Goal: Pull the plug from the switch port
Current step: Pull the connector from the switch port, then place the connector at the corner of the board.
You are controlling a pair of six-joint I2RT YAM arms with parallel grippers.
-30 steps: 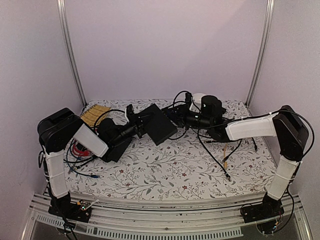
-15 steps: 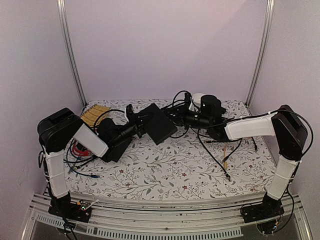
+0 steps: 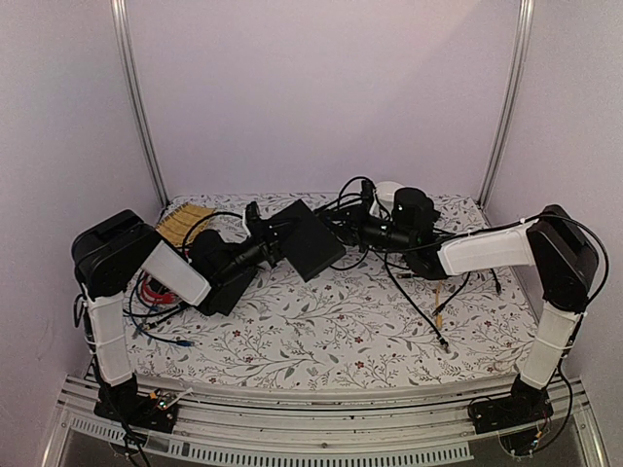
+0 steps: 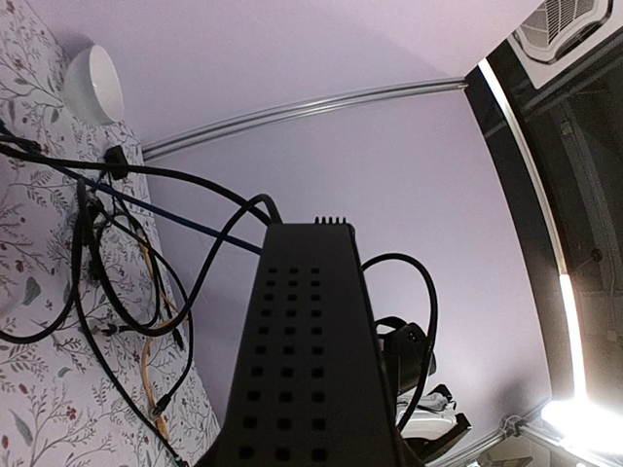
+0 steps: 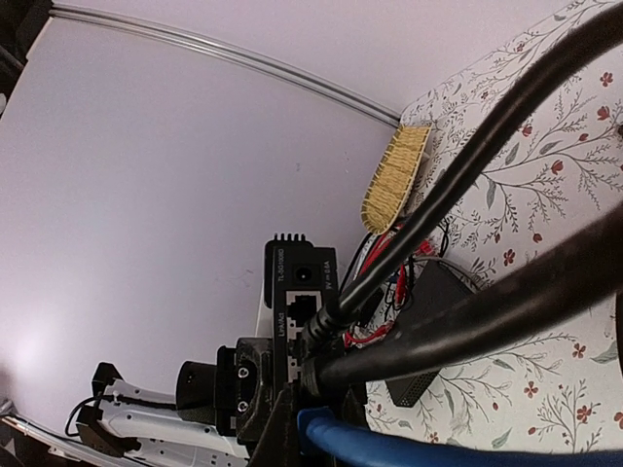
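Observation:
The switch (image 3: pixel 310 238) is a flat black box held tilted above the table, with my left gripper (image 3: pixel 276 245) shut on its left end. In the left wrist view its vented face (image 4: pixel 310 360) fills the lower middle and hides the fingers. The right wrist view shows its port edge (image 5: pixel 295 292) with two black cables (image 5: pixel 458 175) and a blue one (image 5: pixel 389 449) plugged in. My right gripper (image 5: pixel 316 428) sits against that edge, shut on the blue cable's plug (image 5: pixel 313 426). From above, the right gripper (image 3: pixel 352 232) meets the switch's right side.
A white bowl (image 3: pixel 386 192) stands at the back. A straw brush (image 3: pixel 185 222) lies at the back left. A thinner black slab (image 3: pixel 229 284) and red wires (image 3: pixel 154 290) sit under the left arm. Loose cables (image 3: pixel 428 302) trail over the right half of the flowered cloth.
My right wrist has stayed in place. The left arm and the switch have stayed where they were.

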